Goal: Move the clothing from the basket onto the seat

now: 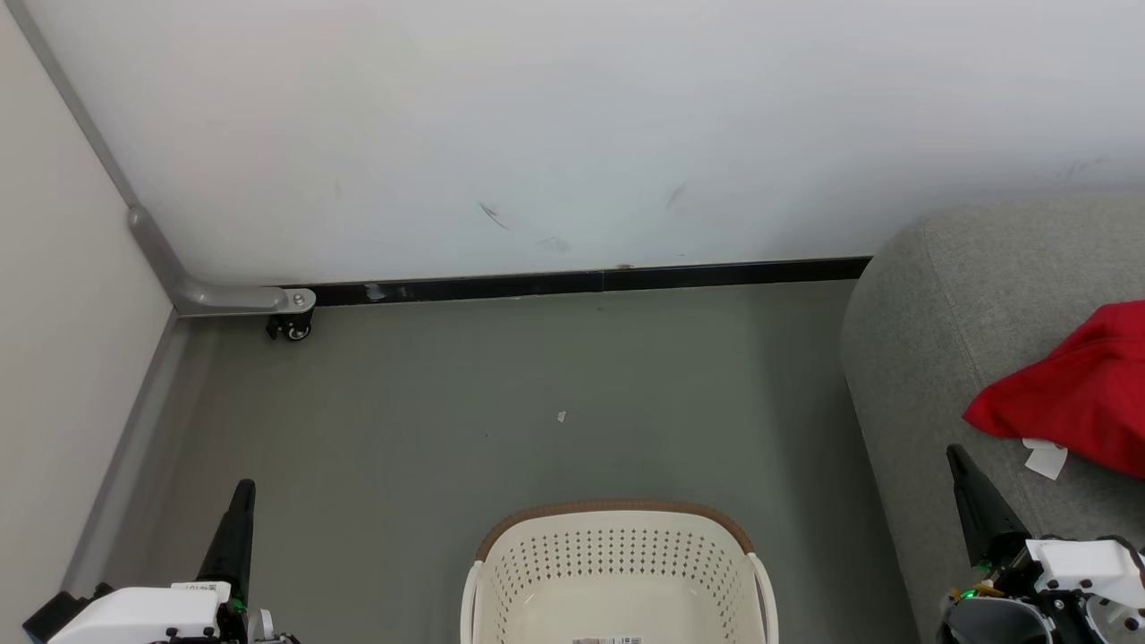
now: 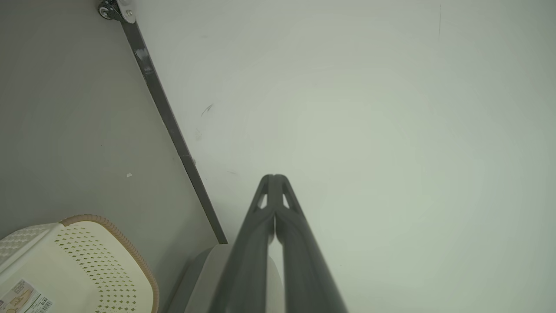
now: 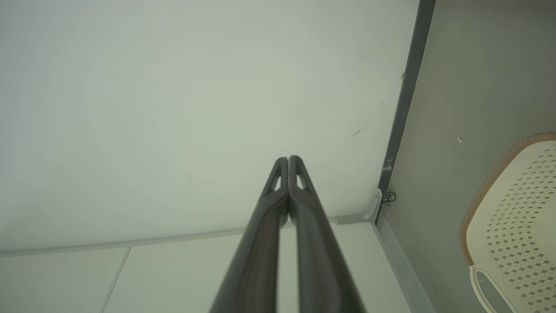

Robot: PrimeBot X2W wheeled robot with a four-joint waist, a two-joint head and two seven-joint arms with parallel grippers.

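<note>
While the bright red soft clothing (image 1: 1073, 398) lies on the large light-grey woven sofa (image 1: 948, 295) at the frame's right edge, the cream perforated plastic basket (image 1: 617, 528) at bottom centre looks empty. The left end effector (image 2: 274, 178) and right end effector (image 3: 288, 158) are pressed together, holding nothing. The basket's cut-off near part may hide a forgotten garment

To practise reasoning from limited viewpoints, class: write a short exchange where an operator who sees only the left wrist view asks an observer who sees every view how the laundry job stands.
Operator: I see just a corner of the seat. Is any clothing on it?
Observer: Yes, a red garment lies on the grey sofa.
Operator: Is the other arm carrying anything?
Observer: No, the right gripper is shut with nothing between its fingers.
</note>
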